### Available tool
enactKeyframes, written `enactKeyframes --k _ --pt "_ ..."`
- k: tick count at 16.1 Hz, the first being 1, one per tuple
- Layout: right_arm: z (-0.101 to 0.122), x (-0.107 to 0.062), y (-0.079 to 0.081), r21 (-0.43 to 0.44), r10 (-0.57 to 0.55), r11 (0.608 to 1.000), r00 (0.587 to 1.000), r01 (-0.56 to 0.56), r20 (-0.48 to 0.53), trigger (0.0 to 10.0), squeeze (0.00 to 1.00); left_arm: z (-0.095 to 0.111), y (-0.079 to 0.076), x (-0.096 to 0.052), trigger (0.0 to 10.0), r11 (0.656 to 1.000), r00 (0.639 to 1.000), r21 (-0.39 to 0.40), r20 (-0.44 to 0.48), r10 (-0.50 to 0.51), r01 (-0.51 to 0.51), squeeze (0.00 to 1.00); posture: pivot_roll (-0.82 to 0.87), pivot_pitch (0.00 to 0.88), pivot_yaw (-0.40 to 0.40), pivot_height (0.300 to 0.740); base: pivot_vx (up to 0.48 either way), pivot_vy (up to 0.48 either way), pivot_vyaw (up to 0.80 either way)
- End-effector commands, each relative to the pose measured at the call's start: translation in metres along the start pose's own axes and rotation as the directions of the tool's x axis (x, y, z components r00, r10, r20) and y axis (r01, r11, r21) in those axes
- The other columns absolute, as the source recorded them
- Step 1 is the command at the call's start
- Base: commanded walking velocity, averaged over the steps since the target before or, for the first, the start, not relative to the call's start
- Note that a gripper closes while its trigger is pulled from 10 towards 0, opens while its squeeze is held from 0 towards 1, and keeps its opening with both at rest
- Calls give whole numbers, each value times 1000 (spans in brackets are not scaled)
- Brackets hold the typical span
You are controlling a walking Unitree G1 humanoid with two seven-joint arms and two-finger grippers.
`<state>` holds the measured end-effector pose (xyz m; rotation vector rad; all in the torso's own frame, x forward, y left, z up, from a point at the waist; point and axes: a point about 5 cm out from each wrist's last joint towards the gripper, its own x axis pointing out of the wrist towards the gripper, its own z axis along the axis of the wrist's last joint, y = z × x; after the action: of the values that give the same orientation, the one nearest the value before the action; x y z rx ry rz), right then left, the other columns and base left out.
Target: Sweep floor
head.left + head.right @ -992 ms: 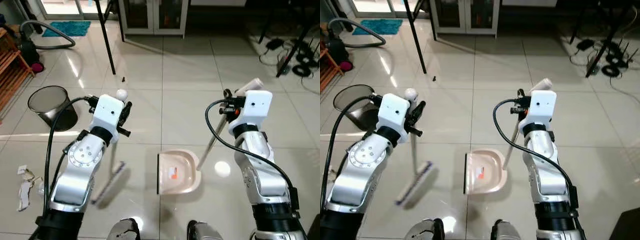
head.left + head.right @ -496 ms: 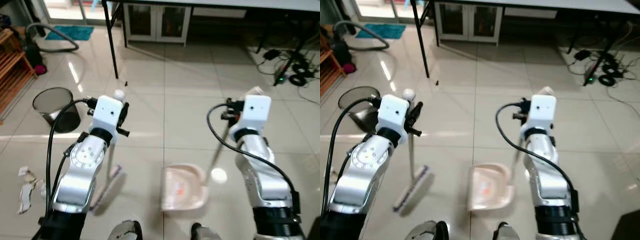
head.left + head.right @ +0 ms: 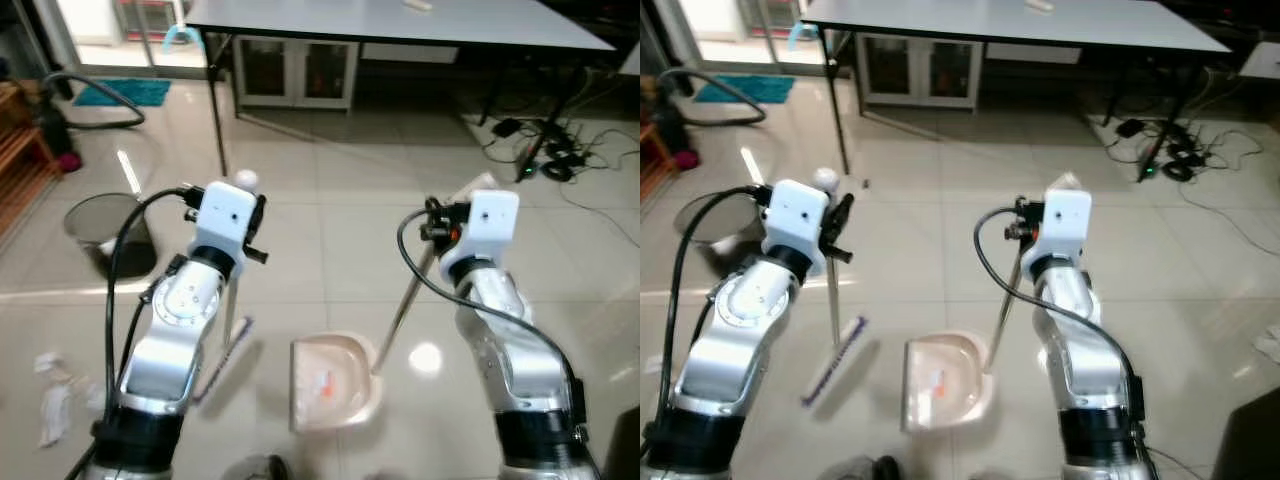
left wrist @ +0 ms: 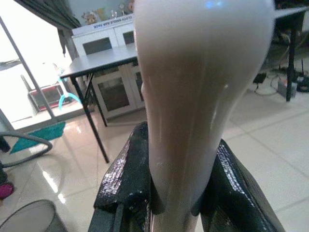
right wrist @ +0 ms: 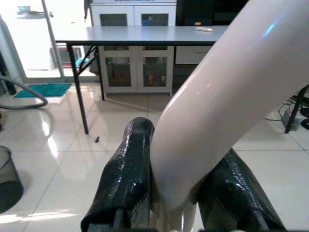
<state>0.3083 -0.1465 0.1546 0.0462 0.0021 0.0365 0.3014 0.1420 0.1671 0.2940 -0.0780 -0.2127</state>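
Your left gripper [image 4: 176, 193] is clamped on the broom [image 3: 228, 340] handle near its rounded top, brush end down just above the tile floor [image 3: 330, 190] left of the dustpan [image 3: 330, 380]. Your right gripper [image 5: 178, 193] is clamped on the dustpan's long handle, pan held just above the floor between both arms. Crumpled paper scraps [image 3: 50, 400] lie on the floor far left, near the black bin [image 3: 105, 225]. A grey table [image 3: 400, 25] stands ahead.

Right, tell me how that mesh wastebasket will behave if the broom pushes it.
The mesh wastebasket looks thin-walled, so it is probably light. On the glossy tile floor it would likely slide easily. It stands taller than its narrower base, so a push from the broom near the rim might tip it.
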Motion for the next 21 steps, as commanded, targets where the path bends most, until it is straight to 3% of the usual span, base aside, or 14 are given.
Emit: enactKeyframes --k 1,11,21 --pt "3 0 2 12 15 1000 1000 -15 11 10000 0 3 6 0 10000 999 1000 36 14 26 -26 0 -31 54 -4 740 0 480 0" --pt "-5 -2 8 1 41 999 999 -41 -35 10000 0 -4 17 -5 10000 997 999 52 -17 50 -49 0 -28 75 -1 740 0 480 0" --pt "-7 -3 11 0 52 999 998 -52 -43 10000 0 -4 15 -6 10000 998 999 49 -16 49 -48 0 -32 83 -1 740 0 480 0"
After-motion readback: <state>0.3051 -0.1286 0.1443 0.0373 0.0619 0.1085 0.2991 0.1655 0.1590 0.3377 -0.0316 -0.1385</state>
